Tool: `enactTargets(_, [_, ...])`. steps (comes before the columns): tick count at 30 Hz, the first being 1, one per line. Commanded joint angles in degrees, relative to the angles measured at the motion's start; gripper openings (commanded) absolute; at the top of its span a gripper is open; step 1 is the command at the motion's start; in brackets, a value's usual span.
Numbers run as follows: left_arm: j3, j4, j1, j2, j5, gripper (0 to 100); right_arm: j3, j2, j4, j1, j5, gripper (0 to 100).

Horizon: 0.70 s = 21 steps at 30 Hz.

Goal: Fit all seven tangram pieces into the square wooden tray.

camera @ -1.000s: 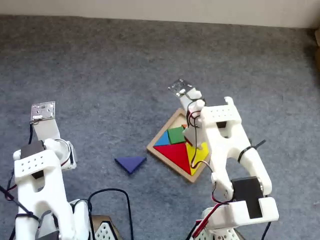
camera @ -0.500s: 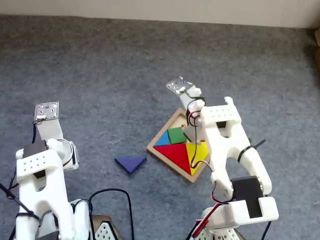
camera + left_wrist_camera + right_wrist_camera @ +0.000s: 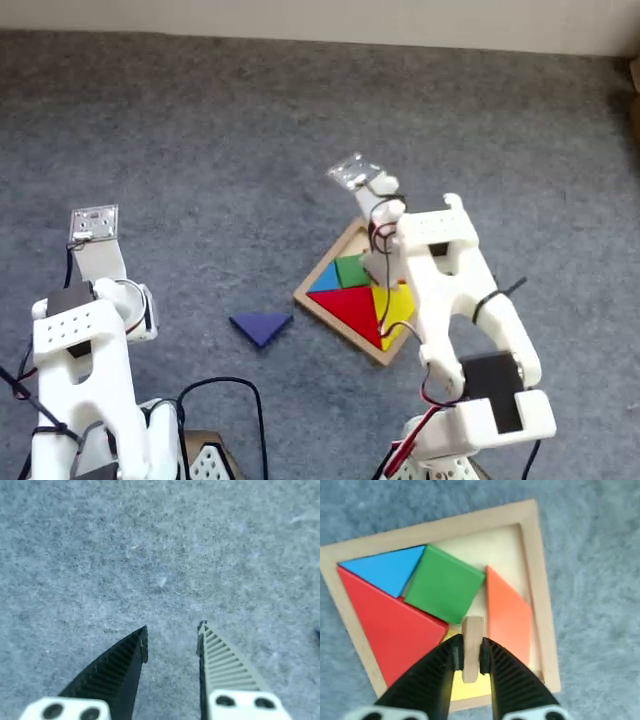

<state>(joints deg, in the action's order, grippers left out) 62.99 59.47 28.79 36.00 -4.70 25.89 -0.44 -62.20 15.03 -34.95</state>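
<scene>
A pale wooden piece (image 3: 472, 630) is pinched by the right end effector (image 3: 470, 655) above the tray (image 3: 541, 580), beside the green square (image 3: 444, 584). The left end effector (image 3: 172, 640) is held spread over the grey worktop (image 3: 150, 555). A dark blue triangle (image 3: 262, 326) lies left of the tray.

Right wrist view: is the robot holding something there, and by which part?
The right end effector pinches a pale wooden piece, standing on edge, by its flat faces, over the tray. The left end effector holds nothing.
</scene>
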Motion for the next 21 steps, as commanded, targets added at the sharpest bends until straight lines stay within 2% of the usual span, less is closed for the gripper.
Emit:
enactTargets(1, [-0.31, -0.53, -1.01, 1.01, 0.44, 17, -3.38, 2.59, 0.48, 1.19, -0.44, 0.8])
enactTargets(5, [-0.31, -0.53, -1.01, 1.01, 0.35, 17, -4.35, 6.37, 0.31, 1.01, -0.26, 3.1])
enactTargets(12, [-0.31, -0.62, -1.01, 1.01, 0.35, 18, -14.64, 6.46, -7.69, -0.04, -0.18, 19.7])
enactTargets(21, [-0.31, -0.62, -1.01, 1.01, 0.35, 18, -28.44, 6.46, -16.31, -4.44, -0.53, 20.4])
